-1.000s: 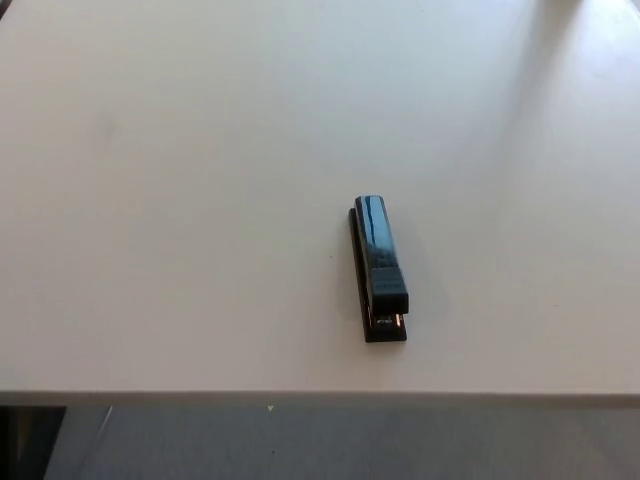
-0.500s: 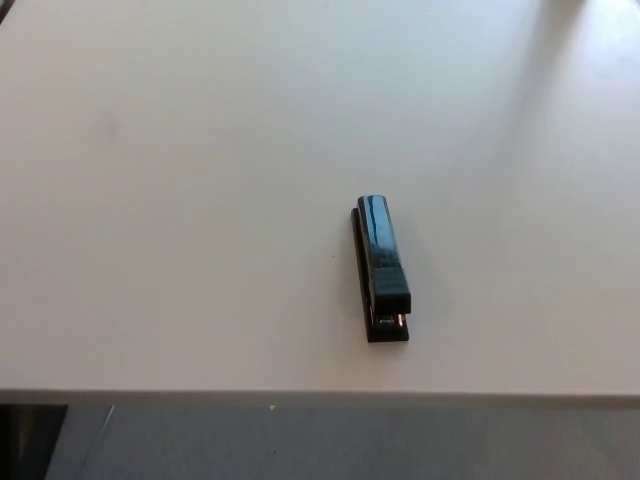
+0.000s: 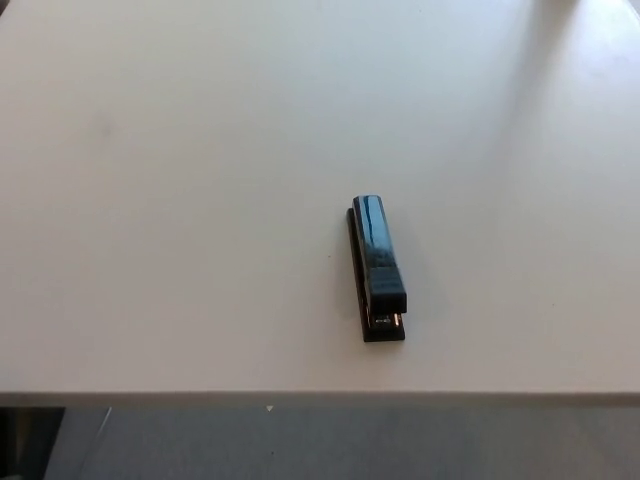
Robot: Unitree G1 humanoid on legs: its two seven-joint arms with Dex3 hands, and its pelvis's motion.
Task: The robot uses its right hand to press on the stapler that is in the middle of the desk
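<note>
Stapler (image 3: 377, 267) lies flat and alone on the white desk (image 3: 180, 200), a bit right of centre and near the front edge, long axis running away from the robot and stapling end toward it — probably staged so the right hand can drop straight onto the top arm. Glossy black body with a bluish sheen, top arm down, bit of metal at the near end. Neither hand in view, so can't give open/closed state or hand-relative position.

A black stapler (image 3: 377, 268) lies alone on the white desk (image 3: 180, 200).
</note>
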